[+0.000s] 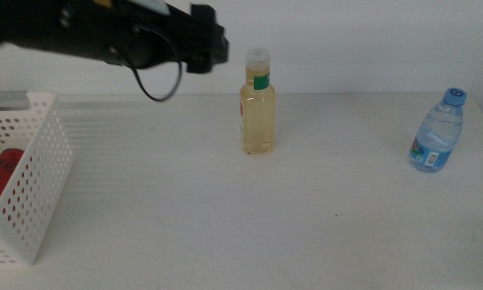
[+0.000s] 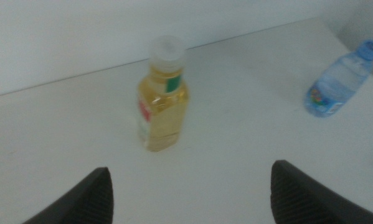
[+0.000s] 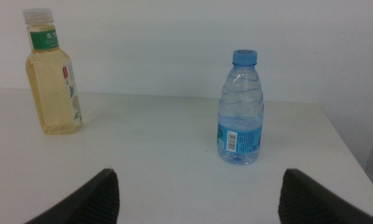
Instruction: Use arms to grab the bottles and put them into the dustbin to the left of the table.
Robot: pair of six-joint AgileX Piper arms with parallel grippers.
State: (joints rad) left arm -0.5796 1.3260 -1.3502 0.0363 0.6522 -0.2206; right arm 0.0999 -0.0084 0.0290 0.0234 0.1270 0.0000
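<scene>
At the nine o'clock edge of the middle view stands the dustbin (image 1: 39,173), a white perforated basket set on the table (image 1: 225,217), and through its holes I can make out something red, the cola can (image 1: 1,184), lying inside it. Above the bin and toward eleven o'clock, my left arm (image 1: 88,36) reaches in over the table, with a black cable (image 1: 156,84) looping beneath it; its tip hangs in the air just beside the white cap of the yellow bottle (image 1: 257,103), apart from it. From my left wrist I see my left gripper (image 2: 189,193) spread wide, both dark jaws far apart with nothing between them but bare tabletop, and the yellow bottle (image 2: 162,99) stands upright ahead of it, well clear of the jaws. That bottle sits near the centre of the middle view, a little toward twelve o'clock, green label at its neck. Out at three o'clock the blue-capped water bottle (image 1: 439,133) stands upright near the table's edge, well apart from the yellow one. My right gripper (image 3: 198,199) is open wide too, empty, with the water bottle (image 3: 241,112) standing ahead of it, untouched.
</scene>
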